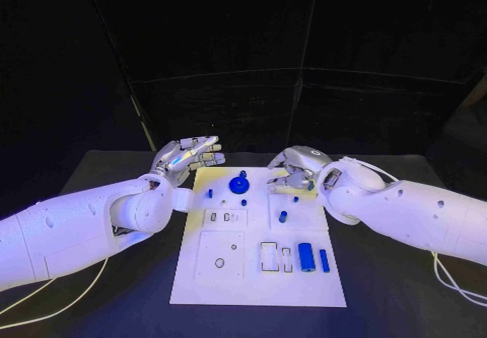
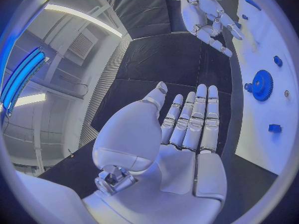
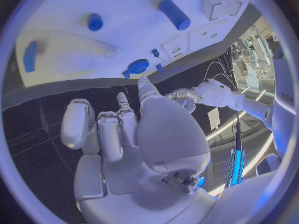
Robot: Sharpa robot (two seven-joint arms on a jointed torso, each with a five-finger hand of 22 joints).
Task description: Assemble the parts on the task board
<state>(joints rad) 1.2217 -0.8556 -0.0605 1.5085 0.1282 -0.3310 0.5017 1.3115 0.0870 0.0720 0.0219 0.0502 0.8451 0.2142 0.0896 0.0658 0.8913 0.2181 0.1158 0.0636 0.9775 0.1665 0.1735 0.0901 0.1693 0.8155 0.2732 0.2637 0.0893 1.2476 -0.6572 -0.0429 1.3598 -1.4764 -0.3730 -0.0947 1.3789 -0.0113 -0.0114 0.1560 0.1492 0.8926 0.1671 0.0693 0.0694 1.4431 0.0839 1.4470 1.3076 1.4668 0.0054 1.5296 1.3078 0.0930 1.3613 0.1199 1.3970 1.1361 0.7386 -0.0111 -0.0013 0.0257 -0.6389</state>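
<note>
The black tabletop point(image 1: 395, 282) carries the white task board point(image 1: 254, 282) lengthways between the two arms, so both can reach it. The left hand point(image 1: 186, 156) hovers just off the board's far left corner, palm flat and fingers stretched apart, holding nothing; it looks parked clear of the work. The right hand point(image 1: 295, 169) sits over the board's far right corner with its fingers curled inward; I cannot tell whether they hold a small part. On the board, the blue gear point(image 1: 239, 185) stands near the far end on what seems to be its peg, within reach of both hands. Two blue cylinders point(image 1: 305, 256) lie side by side at the near right, next to empty recesses, probably waiting to be seated. Small blue pegs point(image 1: 283, 216) dot the middle, some upright in holes.
</note>
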